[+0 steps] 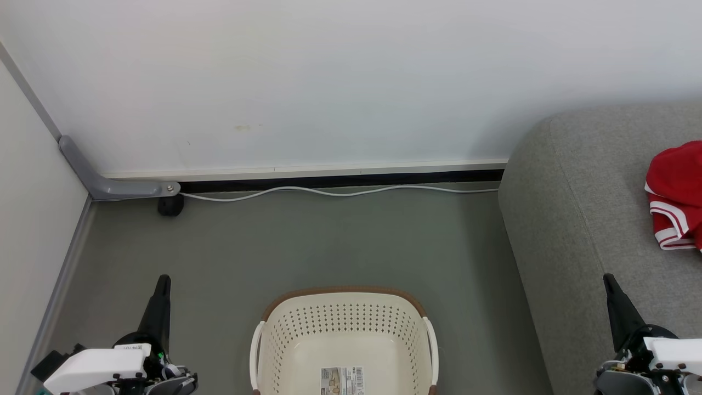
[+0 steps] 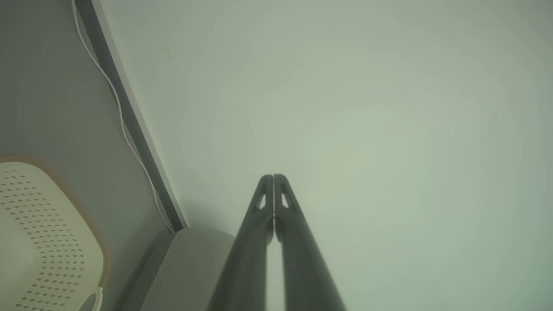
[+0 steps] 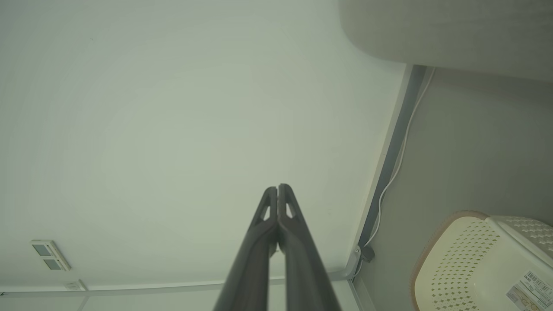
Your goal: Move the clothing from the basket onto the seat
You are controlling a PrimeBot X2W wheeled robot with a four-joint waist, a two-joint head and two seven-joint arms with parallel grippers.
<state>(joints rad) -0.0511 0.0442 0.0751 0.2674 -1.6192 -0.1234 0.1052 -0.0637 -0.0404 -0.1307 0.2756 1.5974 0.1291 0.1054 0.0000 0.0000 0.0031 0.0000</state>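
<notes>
Clothing (image 1: pixel 677 192), red with white stripes, lies on the seat (image 1: pixel 581 219) at the right edge of the head view, partly cut off by the frame. Its visible bulk runs up and down the picture. It sits above and slightly right of the right end effector (image 1: pixel 609 281), which is much the nearer of the two. The left end effector (image 1: pixel 163 281) stands at the lower left, well apart from it. Both point up the frame with fingers pressed together, holding nothing. Between them at bottom centre is the basket (image 1: pixel 343 292). Its visible floor is bare but for a label sticker (image 1: pixel 341 380), and its near part is cut off by the bottom edge. Judging by this, the clothing is still left to carry. Open floor (image 1: pixel 329 241) lies above the basket as far as a white cable (image 1: pixel 329 192) along the wall's foot. The seat's rounded edge stands close to the right of the basket.

Left wrist view: the closed left end effector (image 2: pixel 273 178) points at plain wall (image 2: pixel 367 108). The basket (image 2: pixel 47 224) lies at the lower left and the cable (image 2: pixel 116 108) runs down the upper left. No garment is near the fingers.

Right wrist view: the closed right end effector (image 3: pixel 278 188) also faces wall. The basket (image 3: pixel 471 255) is at the lower right and the seat (image 3: pixel 432 34) at the upper right, with clear floor between them.
</notes>
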